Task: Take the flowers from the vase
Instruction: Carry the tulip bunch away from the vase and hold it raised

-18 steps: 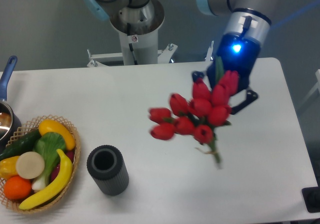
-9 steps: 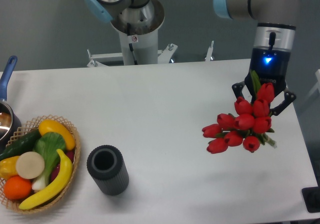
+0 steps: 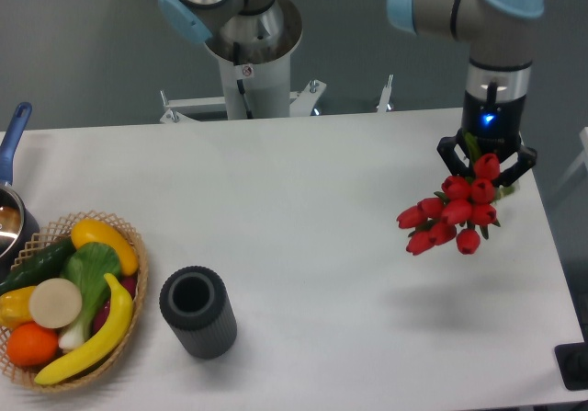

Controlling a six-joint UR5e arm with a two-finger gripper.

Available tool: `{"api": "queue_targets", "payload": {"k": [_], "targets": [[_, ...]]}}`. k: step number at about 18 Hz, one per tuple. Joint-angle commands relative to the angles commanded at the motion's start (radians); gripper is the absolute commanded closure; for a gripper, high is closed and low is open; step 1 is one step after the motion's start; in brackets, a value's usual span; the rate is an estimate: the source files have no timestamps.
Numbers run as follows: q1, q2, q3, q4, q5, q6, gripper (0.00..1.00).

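- Gripping the flowers [image 3: 455, 211], the gripper [image 3: 486, 165] hung above the right end of the white worktop [image 3: 303, 218], its dark fingers closed round the bunch's upper end.
- Red tulip buds fanned out below and to the left of the gripper, clear of the worktop, with a faint shadow on the surface beneath them.
- A blue light glowed on the arm's wrist [image 3: 488, 117] just above the gripper.
- The vase [image 3: 197, 311], a dark ribbed cylinder with an open round mouth, stood upright near the worktop's front left, well apart from the flowers.
- A small sticker [image 3: 245, 70] with red on it sat on the robot's base column, too small to read.
- A wicker basket [image 3: 127, 236] of fruit and vegetables rested just left of the vase.
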Motion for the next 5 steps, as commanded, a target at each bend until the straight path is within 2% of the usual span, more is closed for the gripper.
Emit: {"api": "queue_targets", "payload": {"k": [5], "targets": [[-0.044,-0.057,0.08,-0.086,0.075,0.0,0.97]]}}
